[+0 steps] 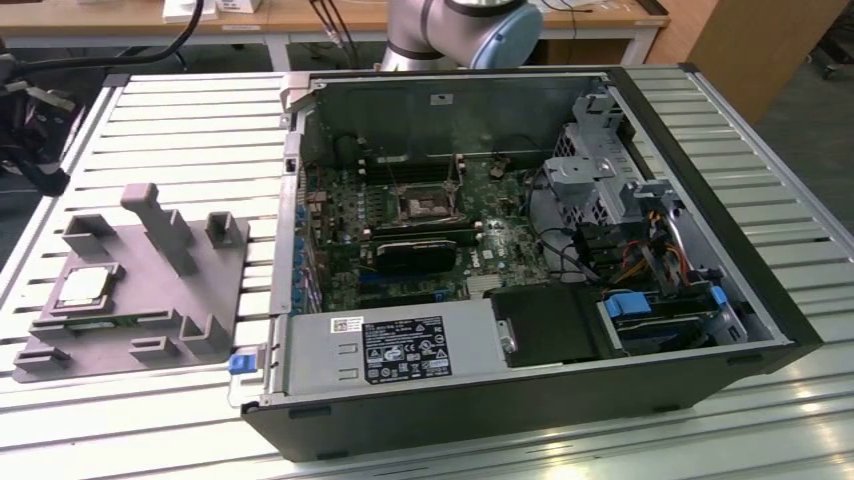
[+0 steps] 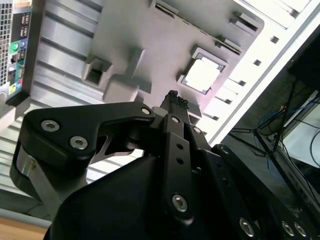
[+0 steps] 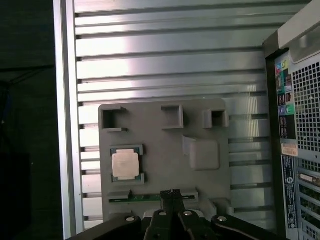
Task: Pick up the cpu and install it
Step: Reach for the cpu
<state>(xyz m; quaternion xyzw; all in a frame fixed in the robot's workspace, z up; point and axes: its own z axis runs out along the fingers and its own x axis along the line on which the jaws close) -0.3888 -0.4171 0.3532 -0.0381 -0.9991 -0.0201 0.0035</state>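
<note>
Over the slatted table (image 3: 165, 65) now. The gripper (image 3: 171, 192) hangs above the grey block (image 3: 165, 145), clear of it and touching nothing. Its fingers (image 3: 167, 200) are pressed together with nothing between them. The second wrist view tells the same story: the two black tips meet at a point and hold nothing.

The cpu (image 3: 125, 165) lies flat below the hand, ahead of the fingertips and off to one side. It sits shiny side up in a small framed recess of the block, and it shows bright in the second wrist view too (image 2: 204, 75). It is apart from the hand and has not been picked up.

In the first wrist view, a thin green strip (image 3: 142, 198) lies in a slot of the block, seen just beside the fingertips and closer to them than the cpu. Beyond the tips stand the block's upright posts (image 3: 172, 116).

On the other side of the hand from the cpu stands the computer case (image 3: 300, 150), its back panel of ports turned this way.

The exterior view shows the case (image 1: 534, 400) lying open with the green motherboard (image 1: 350, 215) inside. Its dark metal-framed socket (image 1: 427, 205) is well apart from the cpu (image 1: 83, 288) on the block. The arm (image 1: 461, 25) rises behind the case.
</note>
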